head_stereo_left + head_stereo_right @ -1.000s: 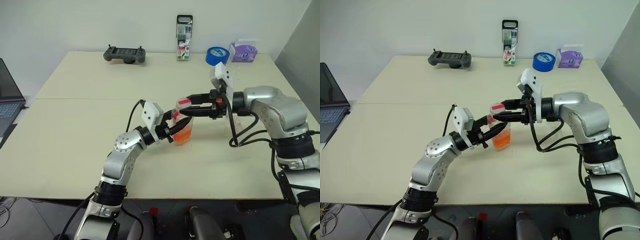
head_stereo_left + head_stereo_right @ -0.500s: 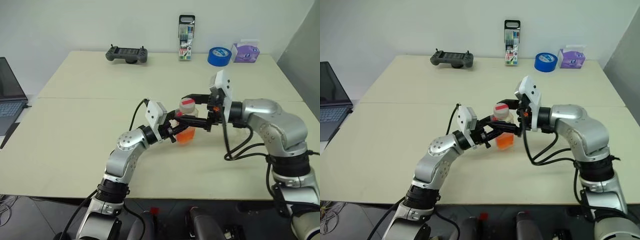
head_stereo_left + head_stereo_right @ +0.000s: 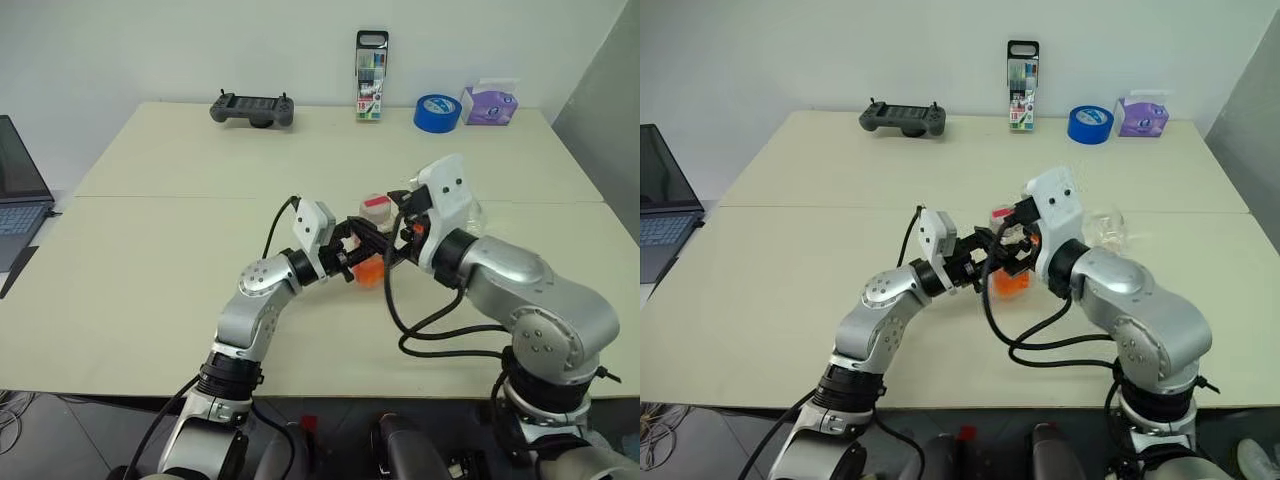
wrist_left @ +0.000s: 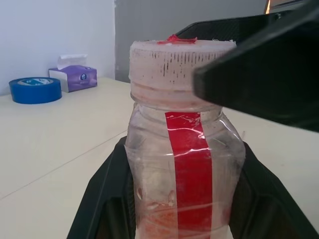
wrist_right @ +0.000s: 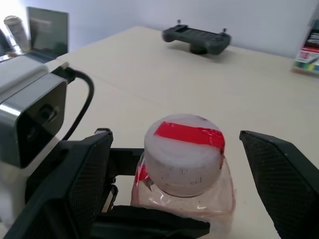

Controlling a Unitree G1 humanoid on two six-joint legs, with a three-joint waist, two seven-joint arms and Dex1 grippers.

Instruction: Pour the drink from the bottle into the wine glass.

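Note:
The bottle point(image 4: 185, 164) is small and clear, with a red label strip and a pale cap point(image 5: 184, 151) that carries a red strip. It stands upright over the table's middle. My left gripper point(image 3: 360, 263) is shut on its body. The orange drink point(image 3: 1010, 283) fills its lower part. My right gripper point(image 5: 175, 142) is open, one finger on each side of the cap and neither touching it. The wine glass point(image 3: 1104, 229) stands on the table to the right, partly behind my right arm.
Along the far edge lie a dark game controller point(image 3: 251, 108), an upright marker-pen pack point(image 3: 370, 76), a blue tape roll point(image 3: 436, 111) and a purple tissue pack point(image 3: 487, 102). A laptop point(image 3: 18, 190) sits off the table's left side.
My right gripper has spread open off the cap, and its wrist and forearm have swung in closer to me. The left gripper and the bottle have stayed put.

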